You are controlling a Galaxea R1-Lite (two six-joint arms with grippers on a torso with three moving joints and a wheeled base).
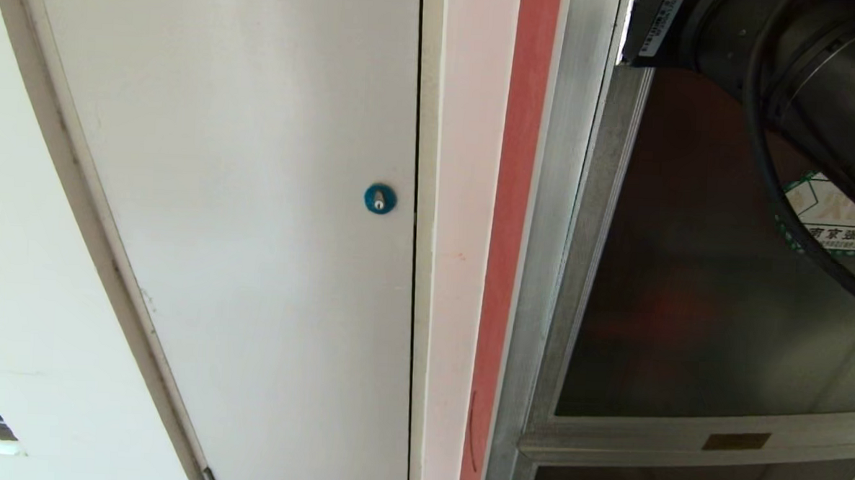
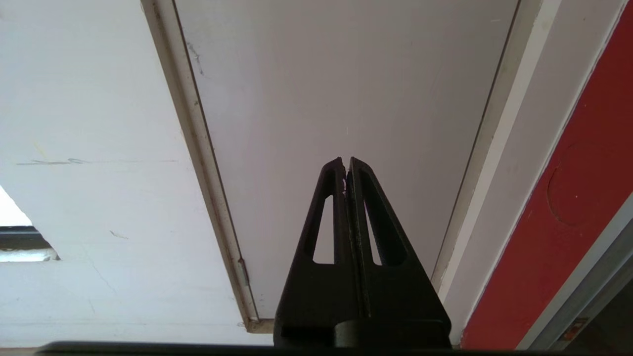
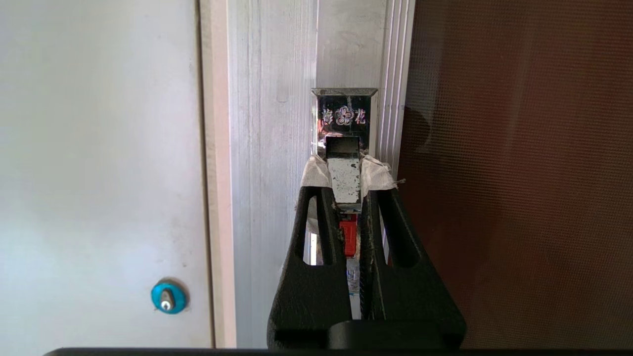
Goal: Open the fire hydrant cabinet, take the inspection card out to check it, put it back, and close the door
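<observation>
Right end effector (image 3: 344, 180) pinches the chrome latch tab (image 3: 344, 178) at the door (image 3: 519, 173) frame's edge.

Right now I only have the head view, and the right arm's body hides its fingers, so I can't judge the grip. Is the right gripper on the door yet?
Observer: Yes. The right wrist view shows the right gripper shut on the chrome latch handle, which sits on the silver frame at the edge of the door.
Operator: What's on its fingertips?
Observer: The fingertips are wrapped in white padding and press either side of the handle's tab.
Operator: And the left arm?
Observer: The left gripper is shut and empty, pointing at the white panel, not at the cabinet.
</observation>
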